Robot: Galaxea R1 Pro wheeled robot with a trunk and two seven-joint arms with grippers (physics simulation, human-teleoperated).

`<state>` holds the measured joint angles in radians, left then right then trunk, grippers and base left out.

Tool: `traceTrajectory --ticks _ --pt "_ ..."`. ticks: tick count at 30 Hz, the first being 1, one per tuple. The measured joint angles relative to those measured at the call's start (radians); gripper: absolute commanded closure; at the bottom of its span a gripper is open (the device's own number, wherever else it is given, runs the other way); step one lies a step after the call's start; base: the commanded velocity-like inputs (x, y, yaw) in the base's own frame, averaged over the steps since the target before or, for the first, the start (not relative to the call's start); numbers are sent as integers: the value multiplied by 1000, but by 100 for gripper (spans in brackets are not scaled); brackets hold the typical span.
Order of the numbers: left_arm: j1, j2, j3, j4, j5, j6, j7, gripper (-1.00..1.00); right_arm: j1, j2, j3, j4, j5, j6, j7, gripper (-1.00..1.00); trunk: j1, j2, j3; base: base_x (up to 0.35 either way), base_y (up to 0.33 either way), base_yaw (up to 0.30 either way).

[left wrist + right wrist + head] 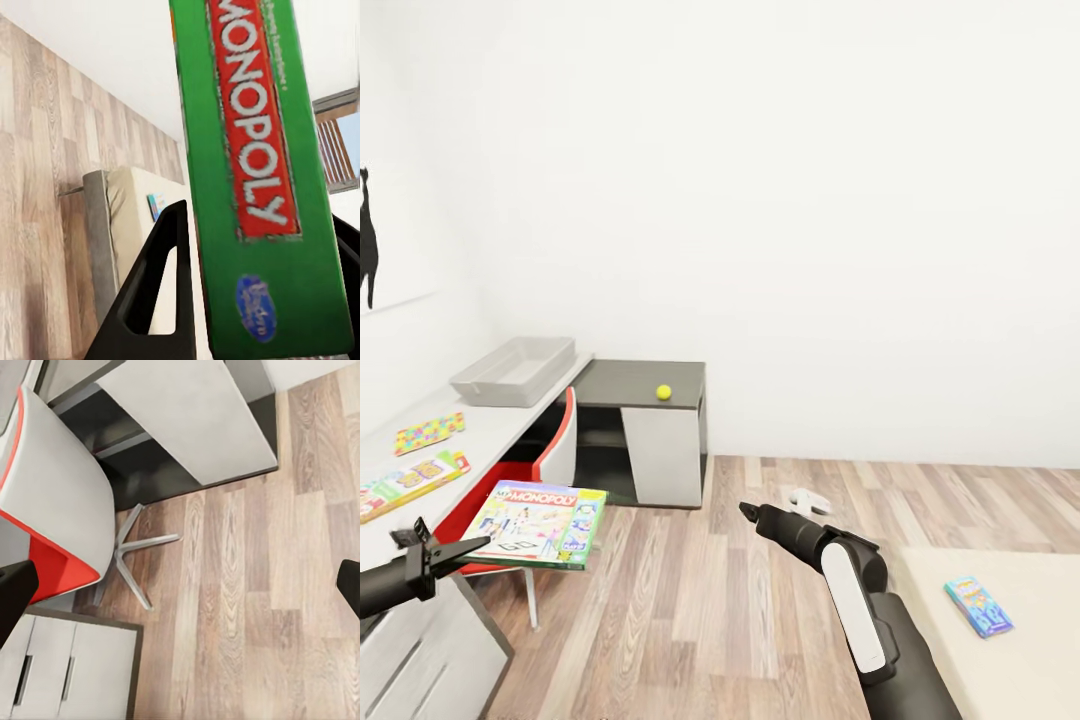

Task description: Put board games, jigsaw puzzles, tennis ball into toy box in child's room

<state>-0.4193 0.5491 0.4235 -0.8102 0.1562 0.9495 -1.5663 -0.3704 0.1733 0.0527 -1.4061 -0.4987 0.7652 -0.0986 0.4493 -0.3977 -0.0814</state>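
Left gripper (472, 546) clamps the Monopoly box (538, 524), which I hold over the red chair (510, 470). Toy box (515, 371) looks empty; 2 jigsaw puzzles (429, 433) lie on the table (490, 430), tennis ball (663, 392) on the cabinet (640, 382). Right gripper (745, 510), fingertips spread in its wrist view, holds nothing; 1 game (978, 606) waits on the bed (1010, 660).

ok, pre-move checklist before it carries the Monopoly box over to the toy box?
1. Grip: left gripper shut on the Monopoly box at its edge, ok.
2. Box attitude: roughly level, hanging out past the fingers, ok but slip risk cannot tell.
3. Toy box: on the table, looks empty, ok.
4. Path: red chair sits between the held box and the toy box, not ok.
5. Right gripper: open, empty, ok.
6. Remaining toys: tennis ball on the dark cabinet, blue game on the bed, not yet in.
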Motion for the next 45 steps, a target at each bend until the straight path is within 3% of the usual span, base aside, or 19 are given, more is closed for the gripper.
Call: traceTrajectory --ticks 13,32,40,45 --pt "0 1 15 0 0 2 0 100 0 0 -1 1 0 -1 1 -100 0 0 -2 0 0 24" --pt "1 3 17 0 0 -6 0 100 2 -2 2 -1 0 -1 4 -100 0 0 -26 1 0 0" --pt "1 4 18 0 -1 -8 0 100 2 0 3 -6 0 -1 2 -100 -1 0 -26 232 0 0" --pt "1 3 18 0 -1 -9 0 100 2 -1 30 -7 1 -2 1 -100 0 0 -26 251 0 0"
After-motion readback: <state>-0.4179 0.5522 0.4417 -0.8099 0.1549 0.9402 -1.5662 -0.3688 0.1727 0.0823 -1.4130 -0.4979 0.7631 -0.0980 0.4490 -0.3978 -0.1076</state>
